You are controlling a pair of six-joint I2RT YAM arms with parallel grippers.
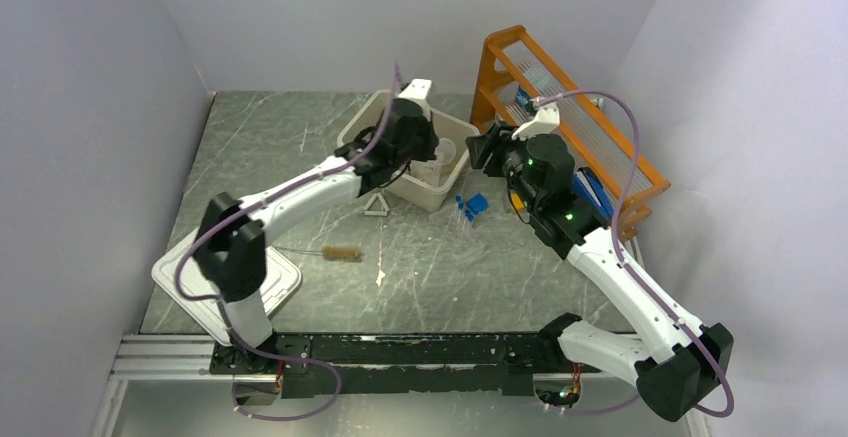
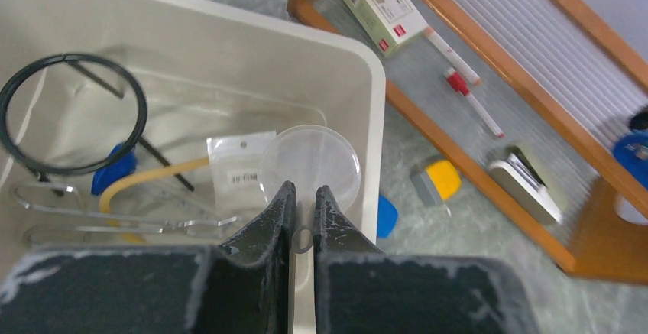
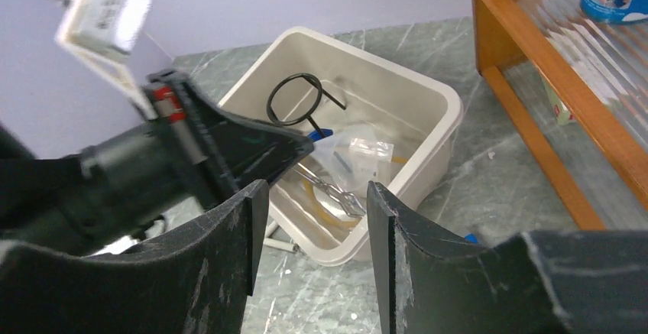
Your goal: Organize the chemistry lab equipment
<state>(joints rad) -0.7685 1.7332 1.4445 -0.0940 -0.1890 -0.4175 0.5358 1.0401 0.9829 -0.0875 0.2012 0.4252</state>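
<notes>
Left claw pinching the stem of a clear funnel over the tub; my right claw spread, just beside that tub.

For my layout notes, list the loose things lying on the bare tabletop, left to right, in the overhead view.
White lid → brown-bristled brush → white triangle → blue-capped tubes.

A robot lab bench: white walls box in a marbled tabletop edged by an aluminium rail.
</notes>
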